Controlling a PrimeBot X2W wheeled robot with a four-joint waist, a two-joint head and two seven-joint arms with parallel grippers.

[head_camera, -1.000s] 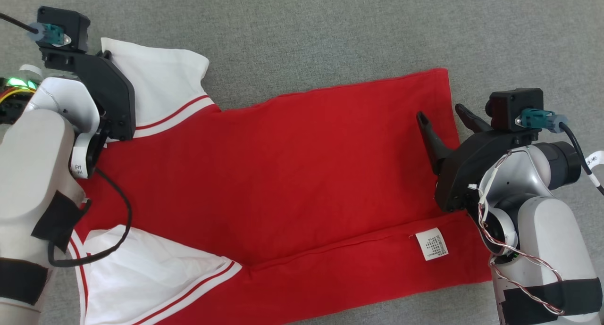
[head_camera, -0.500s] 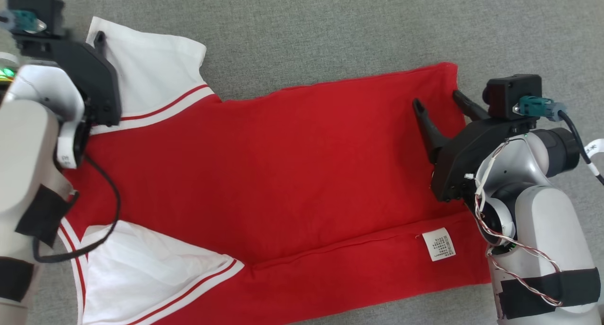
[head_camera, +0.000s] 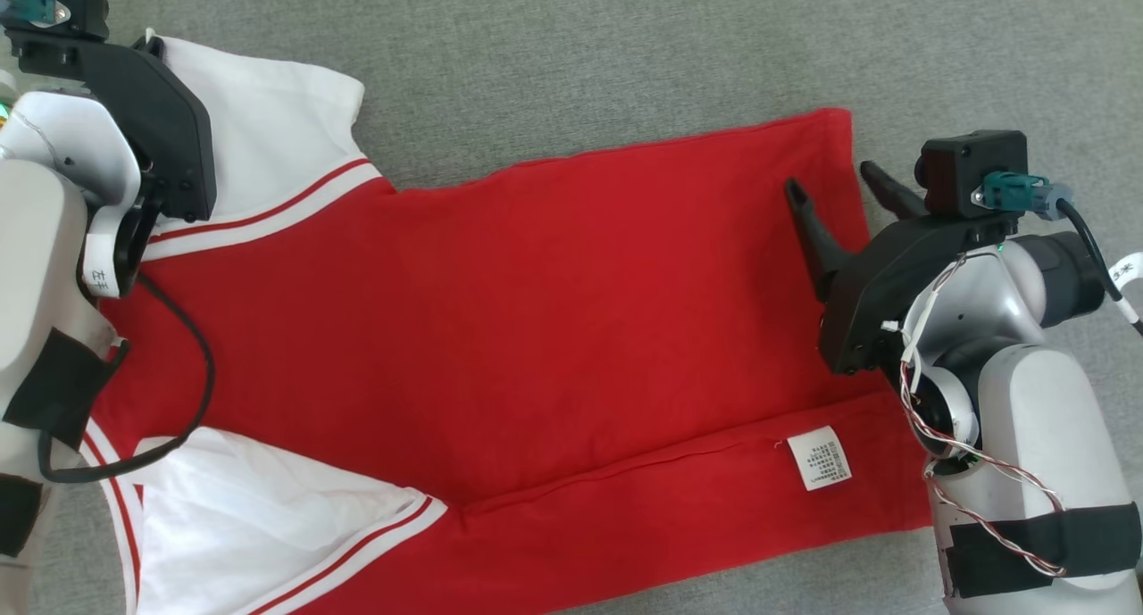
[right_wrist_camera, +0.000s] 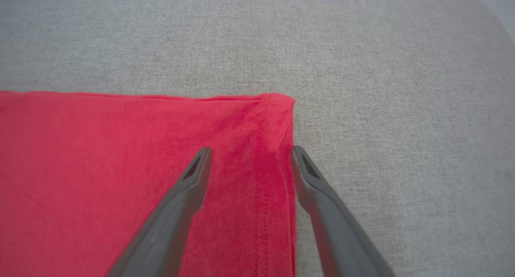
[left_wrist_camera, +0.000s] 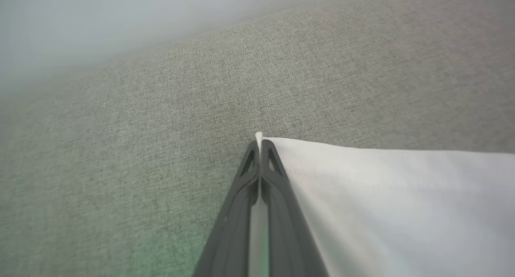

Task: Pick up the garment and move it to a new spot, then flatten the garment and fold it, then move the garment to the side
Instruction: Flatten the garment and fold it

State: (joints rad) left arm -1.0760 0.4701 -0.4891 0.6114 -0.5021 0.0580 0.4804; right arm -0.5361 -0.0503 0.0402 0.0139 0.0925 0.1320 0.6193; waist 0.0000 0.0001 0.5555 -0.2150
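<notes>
L gripper (left_wrist_camera: 259, 148) at 10 o'clock: fingers pressed together, clamped on the corner of the far white sleeve (head_camera: 268, 142); wrist cam shows a sliver of white cloth between the 2 tips. From the head cam those tips are mostly hidden behind its own black body. L forearm (head_camera: 36, 240) covers the collar end of the red tee (head_camera: 554, 311) at 9 o'clock; neck can't be made out. Tee lies flat across centre, 9 to 3 o'clock; near white sleeve (head_camera: 268, 517) at 7 o'clock is cut off by the bottom edge. Long fold runs along the near side; care label (head_camera: 820, 457) at 5 o'clock, print too small to read. R gripper (head_camera: 832, 182) at 3 o'clock: fingers wide apart, straddling the hem edge by its far corner, gripping nothing; touching cloth or not, can't tell. R forearm (head_camera: 1027, 472) hides the hem's near corner at 4 o'clock. Surface: grey woven fabric (head_camera: 580, 53) all round the tee. L wrist cam, 11 o'clock: pale blurred band (left_wrist_camera: 80, 19), wall or edge, can't tell.
</notes>
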